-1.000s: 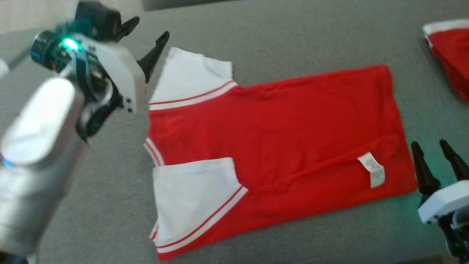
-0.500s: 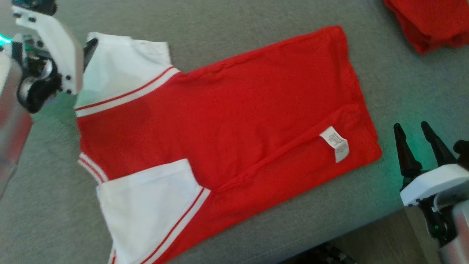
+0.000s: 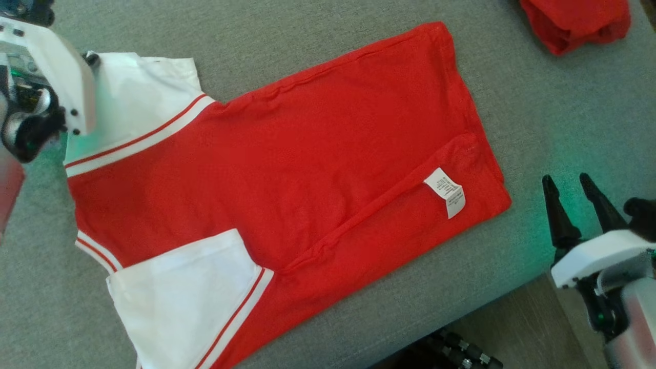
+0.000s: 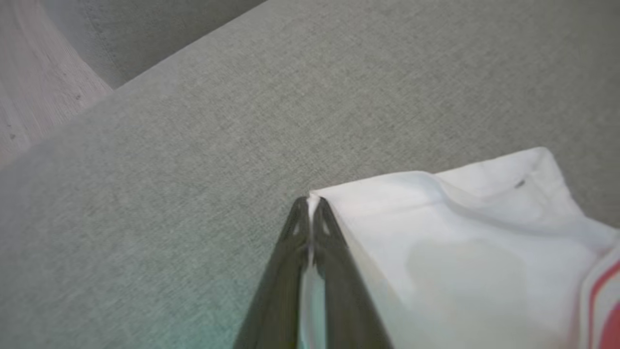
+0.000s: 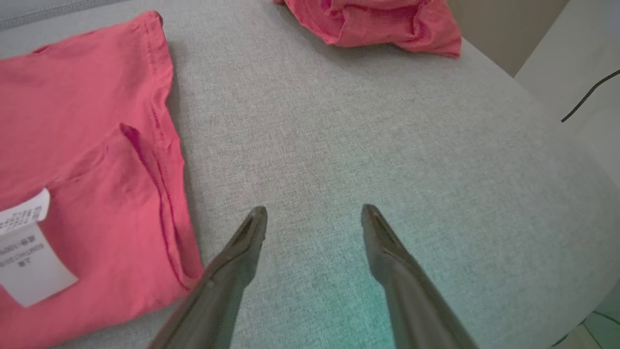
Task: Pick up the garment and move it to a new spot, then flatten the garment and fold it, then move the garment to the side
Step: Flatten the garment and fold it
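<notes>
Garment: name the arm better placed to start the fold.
Left. The left gripper is shut on the garment at a white sleeve corner, probably ready to fold it over. The right gripper hangs open above the grey surface, touching nothing.

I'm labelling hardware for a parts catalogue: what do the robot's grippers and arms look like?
The left gripper and right gripper each have two long, dark, tapering fingers on a white housing; behind the right one is a silvery forearm.
</notes>
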### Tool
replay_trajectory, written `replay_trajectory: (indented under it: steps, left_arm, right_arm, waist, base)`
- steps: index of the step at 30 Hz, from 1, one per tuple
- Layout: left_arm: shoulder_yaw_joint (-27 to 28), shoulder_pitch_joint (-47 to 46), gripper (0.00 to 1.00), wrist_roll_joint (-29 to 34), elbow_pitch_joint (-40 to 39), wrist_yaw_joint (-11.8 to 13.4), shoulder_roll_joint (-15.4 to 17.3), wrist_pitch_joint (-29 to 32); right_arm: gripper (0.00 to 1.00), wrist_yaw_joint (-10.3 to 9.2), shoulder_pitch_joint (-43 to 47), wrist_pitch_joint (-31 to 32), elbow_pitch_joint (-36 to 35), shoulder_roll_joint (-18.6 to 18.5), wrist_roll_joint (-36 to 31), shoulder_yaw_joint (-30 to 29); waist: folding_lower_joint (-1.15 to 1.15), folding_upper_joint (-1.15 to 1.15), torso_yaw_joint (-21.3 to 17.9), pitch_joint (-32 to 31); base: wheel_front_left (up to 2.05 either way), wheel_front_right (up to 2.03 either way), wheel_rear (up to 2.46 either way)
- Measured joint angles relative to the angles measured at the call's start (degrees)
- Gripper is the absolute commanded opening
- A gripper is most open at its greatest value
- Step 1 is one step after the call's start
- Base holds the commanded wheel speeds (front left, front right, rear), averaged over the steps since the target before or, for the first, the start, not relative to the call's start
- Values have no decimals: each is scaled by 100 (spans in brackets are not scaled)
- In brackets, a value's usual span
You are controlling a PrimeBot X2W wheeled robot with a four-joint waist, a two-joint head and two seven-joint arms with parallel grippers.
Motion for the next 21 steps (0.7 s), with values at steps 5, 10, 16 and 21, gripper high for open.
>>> replay_trajectory:
  steps: [5, 10, 16, 21]
  left_arm:
    - [-244, 16, 0, -104, -160, 0, 26, -103]
    - [-606, 14, 0, -104, -437, 0, 81, -546]
    - [-1003, -207, 0, -146, -658, 0, 89, -972]
    - [-1269, -446, 0, -202, -728, 0, 71, -1168]
  right_arm:
    - [100, 0, -142, -25, -19, -53, 60, 20]
    - [100, 0, -581, 232, -214, -204, 278, 216]
    - [100, 0, -1916, 1065, 129, -361, 571, 859]
    - [100, 0, -2757, 1480, 842, -353, 824, 1360]
  waist:
    - [0, 0, 68, -68]
    - [0, 0, 250, -142]
    - [0, 0, 548, -217]
    - [0, 0, 750, -213]
  base:
    - [0, 0, 0]
    - [0, 0, 0]
    - [0, 0, 0]
    - [0, 0, 0]
